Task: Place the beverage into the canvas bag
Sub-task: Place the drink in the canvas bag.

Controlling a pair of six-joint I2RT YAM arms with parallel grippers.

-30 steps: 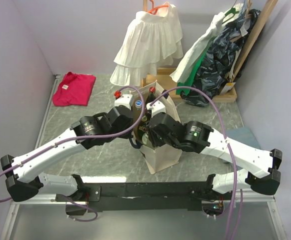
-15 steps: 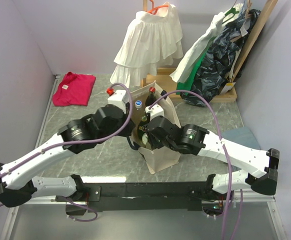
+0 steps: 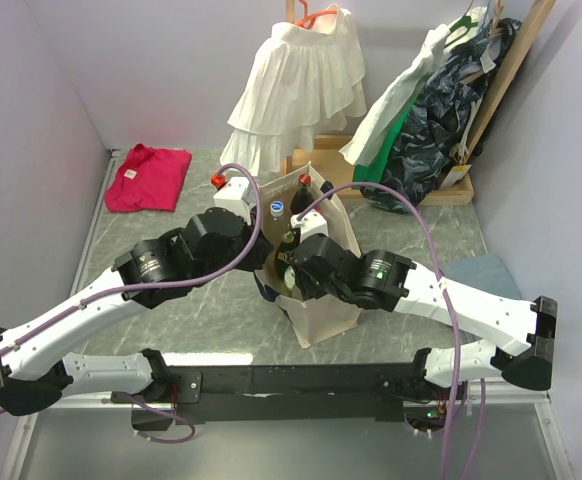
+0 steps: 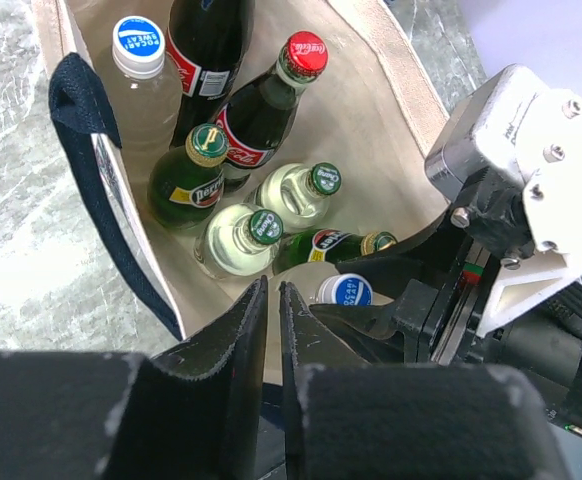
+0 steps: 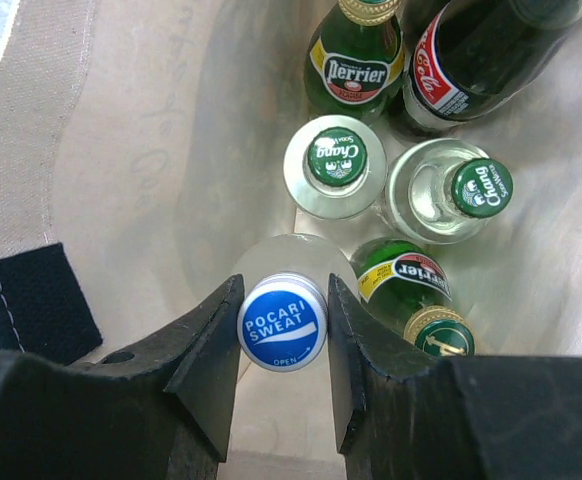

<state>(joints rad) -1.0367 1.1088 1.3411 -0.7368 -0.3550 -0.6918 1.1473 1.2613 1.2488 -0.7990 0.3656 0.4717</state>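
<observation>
Bottle (image 5: 283, 322): Pocari Sweat, upright inside the bag (image 5: 141, 150) near its front wall, close beside the other bottles (image 5: 336, 160).
Right end effector (image 5: 284, 288): reaches down into the bag, with its fingers pinching the bottle's cap from both sides.
Left end effector (image 4: 272, 288): over the bag's mouth, fingers barely parted, holding nothing.
Progress: the bottle looks placed but is not yet let go. By my judgement, what remains is to release it and lift clear.
Bench (image 3: 221, 320): grey-green marbled top, with the bag standing mid-bench between the arms.
Room: a blue-grey cloth (image 3: 486, 270) lies at the right and a red cloth (image 3: 148, 177) at the far left. A white ruffled garment (image 3: 296, 85) and hung clothes (image 3: 441, 90) are at the back, against pale lilac walls.
</observation>
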